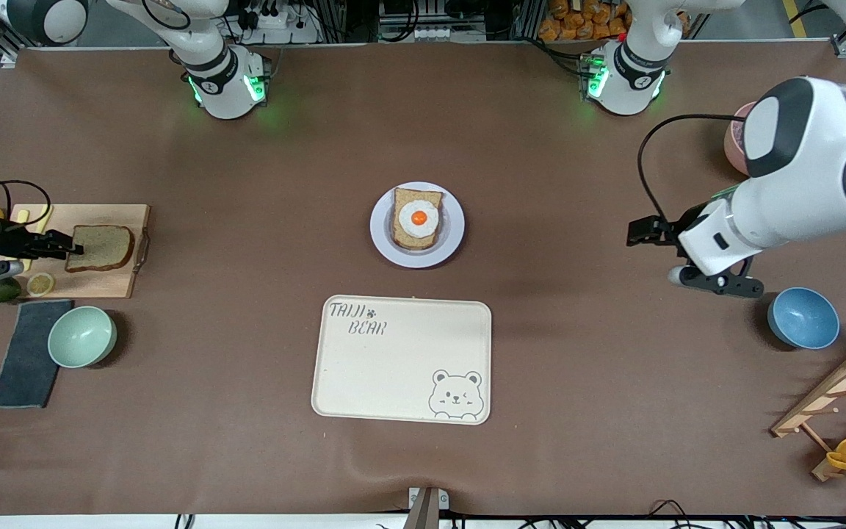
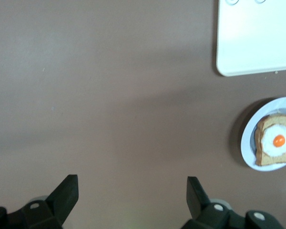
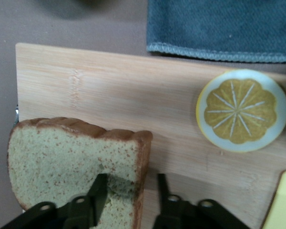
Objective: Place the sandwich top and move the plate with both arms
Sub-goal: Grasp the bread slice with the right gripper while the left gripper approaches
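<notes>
Nearest the camera, the rectangular cream tray with a bear drawing (image 1: 402,360) lies just below the small round lavender-white plate (image 1: 452,231). The brown wholemeal bread slice with darker crust (image 1: 101,247) lies flat on the wooden cutting board (image 1: 100,285), well apart from the plate toward the right arm's end. The right gripper (image 3: 128,193) straddles the slice's crust edge, one finger (image 3: 99,188) on top of the slice, the other on the board beside it. The left gripper (image 2: 132,193) waits with its fingers apart over bare table.

Quick count: two bread slices, a plain slice (image 1: 102,247) and an egg slice (image 1: 417,220); three bowls, a green bowl (image 1: 81,336), a blue bowl (image 1: 803,317) and a pink bowl; one plate (image 1: 382,234), tray (image 1: 393,367), cutting board (image 1: 100,283), lemon slice (image 1: 40,283), cloth (image 1: 26,353).
</notes>
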Controlling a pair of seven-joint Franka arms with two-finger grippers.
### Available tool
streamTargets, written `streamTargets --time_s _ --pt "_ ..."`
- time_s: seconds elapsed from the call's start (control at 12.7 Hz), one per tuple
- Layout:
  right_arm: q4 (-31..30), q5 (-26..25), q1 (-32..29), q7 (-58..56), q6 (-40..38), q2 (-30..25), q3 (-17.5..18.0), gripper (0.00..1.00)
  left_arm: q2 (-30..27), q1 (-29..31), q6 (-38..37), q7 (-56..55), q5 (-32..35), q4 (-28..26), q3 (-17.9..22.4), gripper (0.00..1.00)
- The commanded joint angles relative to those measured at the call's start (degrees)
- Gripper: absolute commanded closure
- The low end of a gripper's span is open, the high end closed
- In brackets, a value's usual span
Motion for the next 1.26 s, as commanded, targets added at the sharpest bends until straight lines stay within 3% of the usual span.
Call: streamTargets --time_s 0.0,0.63,0.87,1.18 --pt "-0.3 1.7 -0.4 -1.6 0.2 -0.3 -0.1 1.0 1.8 0.0 1.8 0.9 -0.9 1.0 -0.7 0.0" --pt "1.3 1.7 0.3 -1.6 -4.0 -0.7 -0.4 1.0 3.7 -0.4 2.4 1.0 -1.7 0.0 -1.0 0.0" --pt "4.9 1.7 2.5 2.0 -10.4 -1.4 -0.5 1.0 4.6 -0.5 3.1 1.0 -3.4 -0.2 -1.6 0.0" --pt "13.1 1.5 6.6 19.0 -27.3 -2.4 -0.3 1.0 7.1 -0.6 3.4 1.0 -13.1 -0.5 -1.7 0.0"
